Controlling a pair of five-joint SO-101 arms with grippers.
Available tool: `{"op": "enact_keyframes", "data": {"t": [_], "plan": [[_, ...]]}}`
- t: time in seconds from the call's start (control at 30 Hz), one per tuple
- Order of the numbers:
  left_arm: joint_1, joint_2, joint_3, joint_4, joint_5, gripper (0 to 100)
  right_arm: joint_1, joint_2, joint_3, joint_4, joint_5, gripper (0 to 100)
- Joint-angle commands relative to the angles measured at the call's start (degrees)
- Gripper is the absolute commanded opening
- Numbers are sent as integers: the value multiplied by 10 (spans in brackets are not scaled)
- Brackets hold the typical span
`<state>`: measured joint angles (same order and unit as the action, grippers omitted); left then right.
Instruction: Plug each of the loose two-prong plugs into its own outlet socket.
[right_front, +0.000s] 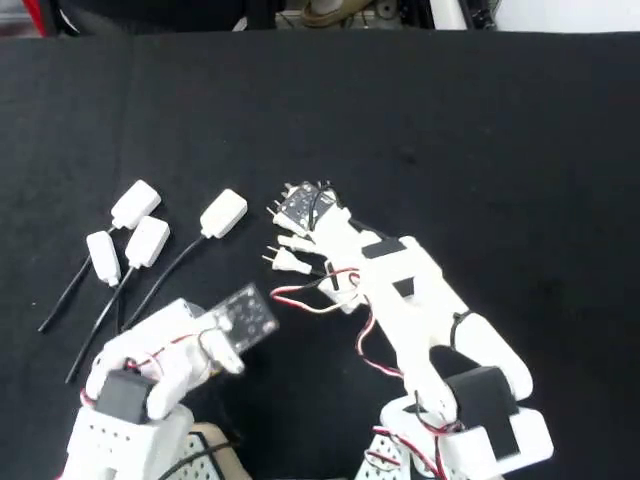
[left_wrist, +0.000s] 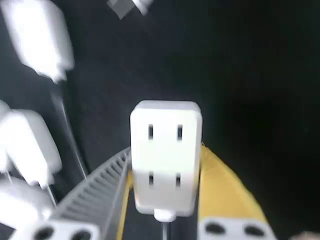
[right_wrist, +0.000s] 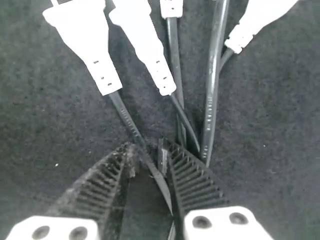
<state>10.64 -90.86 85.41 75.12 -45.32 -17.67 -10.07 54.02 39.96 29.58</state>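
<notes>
My left gripper (left_wrist: 166, 152) is shut on a white outlet socket (left_wrist: 166, 170) with two pairs of slots facing the camera, held above the black table. Three more white sockets (right_front: 147, 241) on black cords lie at the left, and another one (right_front: 222, 213) lies beside them. Several white two-prong plugs (right_wrist: 85, 35) lie near the table's middle, prongs pointing left (right_front: 284, 262). My right gripper (right_wrist: 150, 150) sits just behind them, shut on a black plug cord (right_wrist: 161, 182) that runs between its fingers. In the high view the right arm (right_front: 400, 290) covers the cords.
The black cloth table (right_front: 500, 150) is bare at the right and the back. Loose red, white and black arm wires (right_front: 330, 300) hang between the two arms. Clutter stands beyond the table's far edge.
</notes>
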Motion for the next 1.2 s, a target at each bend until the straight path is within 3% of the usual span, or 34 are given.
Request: {"op": "enact_keyframes", "data": {"t": [0.0, 0.1, 0.2, 0.37, 0.5, 0.7, 0.93, 1.17], "plan": [[8, -62, 22, 25, -5, 176, 18, -15, -17, -5, -4, 82], [8, -62, 26, 24, 0, 284, 17, -14, -17, -5, -4, 82], [11, -63, 25, 24, -1, 326, 18, -14, -18, -5, -4, 82], [8, -62, 5, 23, 1, 325, 18, -11, -18, -7, -4, 82], [8, -52, -36, 25, 50, 327, 18, -11, -29, -4, -11, 82], [-28, 68, -106, 1, 88, 325, 20, -11, -69, 56, -52, 83], [-58, 225, -134, -98, 159, 325, 42, -11, -76, 63, -52, 84], [-99, 287, -153, -159, 231, 325, 40, -10, -79, 64, -52, 85]]}}
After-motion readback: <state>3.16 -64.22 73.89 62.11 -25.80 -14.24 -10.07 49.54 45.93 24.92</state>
